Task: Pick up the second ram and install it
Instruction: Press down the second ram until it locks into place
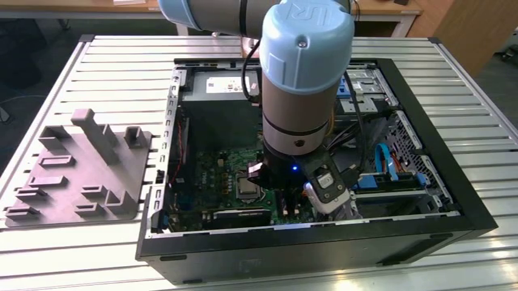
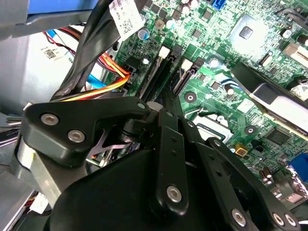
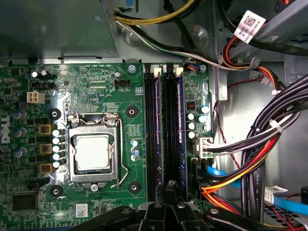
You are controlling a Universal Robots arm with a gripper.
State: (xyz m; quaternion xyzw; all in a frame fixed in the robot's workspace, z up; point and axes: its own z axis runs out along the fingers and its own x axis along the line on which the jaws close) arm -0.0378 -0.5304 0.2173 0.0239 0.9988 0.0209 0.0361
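Seating step: judging by your position, you're in the install phase, low over the memory slots (image 3: 163, 96) on the motherboard (image 3: 96, 86).
gripper (image 3: 169, 188): at the slots' end; clenched shut, holding nothing.
second ram (image 3: 181, 130): likely the blue-edged stick on edge in the slot nearest the cables (image 3: 260, 144).
next calls for: a straight, even press; watch the latches.

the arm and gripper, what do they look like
The arm is a thick grey tube with pale blue rounded joint caps, a black band and a small blue light near its wrist. The gripper is black, built of jointed links with silver screws.
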